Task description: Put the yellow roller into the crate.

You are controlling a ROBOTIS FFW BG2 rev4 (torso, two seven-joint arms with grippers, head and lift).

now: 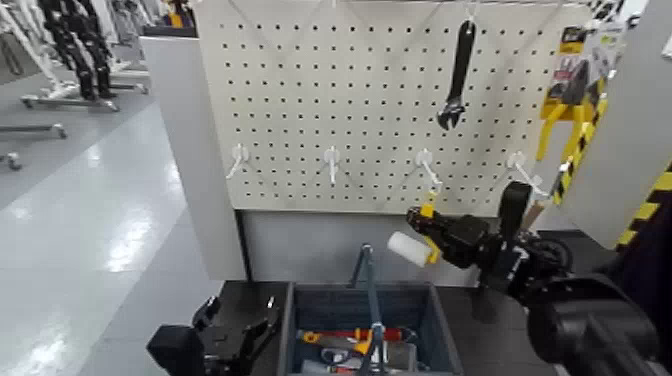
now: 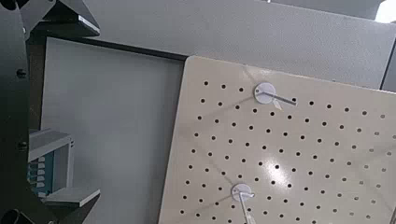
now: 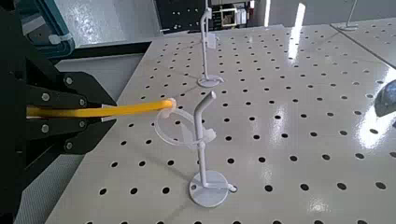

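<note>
Below the pegboard (image 1: 300, 120): one dark blue-grey crate (image 1: 440, 318), with a handle bar (image 1: 373, 298) standing over its middle. Contents: a tool with a red and orange handle (image 1: 355, 334), lying across the inside, and several grey pieces beneath and beside it, too jumbled to name with certainty. Above the crate, towards its right side: the yellow roller (image 1: 410, 248), outside it, white sleeve tilted, its yellow handle pinched in the right gripper (image 1: 426, 220). At the handle's end: a pale ring (image 3: 171, 128), seemingly looped about a white hook (image 3: 201, 140). Beside the crate's left wall: the left gripper (image 1: 240, 318), fingers spread.
</note>
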